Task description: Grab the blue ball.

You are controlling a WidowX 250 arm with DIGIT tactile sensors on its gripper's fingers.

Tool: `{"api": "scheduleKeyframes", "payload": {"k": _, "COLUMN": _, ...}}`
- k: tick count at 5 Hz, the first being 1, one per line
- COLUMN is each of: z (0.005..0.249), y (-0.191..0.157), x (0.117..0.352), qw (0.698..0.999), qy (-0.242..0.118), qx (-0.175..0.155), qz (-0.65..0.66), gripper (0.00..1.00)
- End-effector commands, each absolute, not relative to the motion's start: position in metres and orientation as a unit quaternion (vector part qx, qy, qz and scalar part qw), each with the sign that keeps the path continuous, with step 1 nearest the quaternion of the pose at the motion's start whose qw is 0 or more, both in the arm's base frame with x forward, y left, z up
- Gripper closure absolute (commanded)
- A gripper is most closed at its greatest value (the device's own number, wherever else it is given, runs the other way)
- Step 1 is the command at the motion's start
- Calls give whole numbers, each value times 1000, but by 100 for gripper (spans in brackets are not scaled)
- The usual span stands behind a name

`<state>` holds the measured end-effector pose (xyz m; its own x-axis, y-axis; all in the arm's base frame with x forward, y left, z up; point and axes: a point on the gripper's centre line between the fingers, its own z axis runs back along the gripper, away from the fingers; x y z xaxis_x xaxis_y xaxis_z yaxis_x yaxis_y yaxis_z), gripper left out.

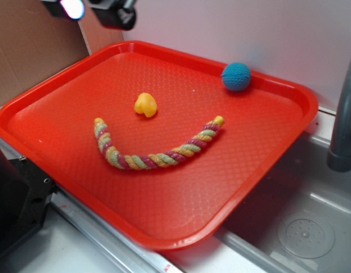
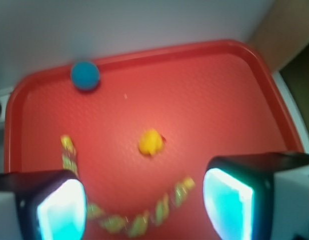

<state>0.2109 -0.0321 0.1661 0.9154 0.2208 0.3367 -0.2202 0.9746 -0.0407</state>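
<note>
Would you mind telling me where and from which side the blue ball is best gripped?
Grip the blue ball across its middle, coming from above. It is round, so any width fits, but it rests against the red tray's far raised rim, which probably blocks a sideways approach. Setting the open tool's fingers along the rim line seems safest.

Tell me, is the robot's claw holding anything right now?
No, nothing. The gripper is open and empty, up above the red tray. The blue ball sits untouched by the tray's far rim.
</note>
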Motion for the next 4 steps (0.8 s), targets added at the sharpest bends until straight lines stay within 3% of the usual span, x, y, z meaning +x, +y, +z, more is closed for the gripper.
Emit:
{"api": "scheduleKeyframes", "payload": {"k": 1, "z": 138, "y": -46, "x": 273, "qw": 971, "qy": -203, "qx": -2, "qz": 129, "gripper": 0}}
{"api": "scheduleKeyframes", "payload": {"k": 4, "z": 87, "y": -61, "x": 338, "qw": 974, "qy": -190, "qx": 13, "qz": 122, "gripper": 0}}
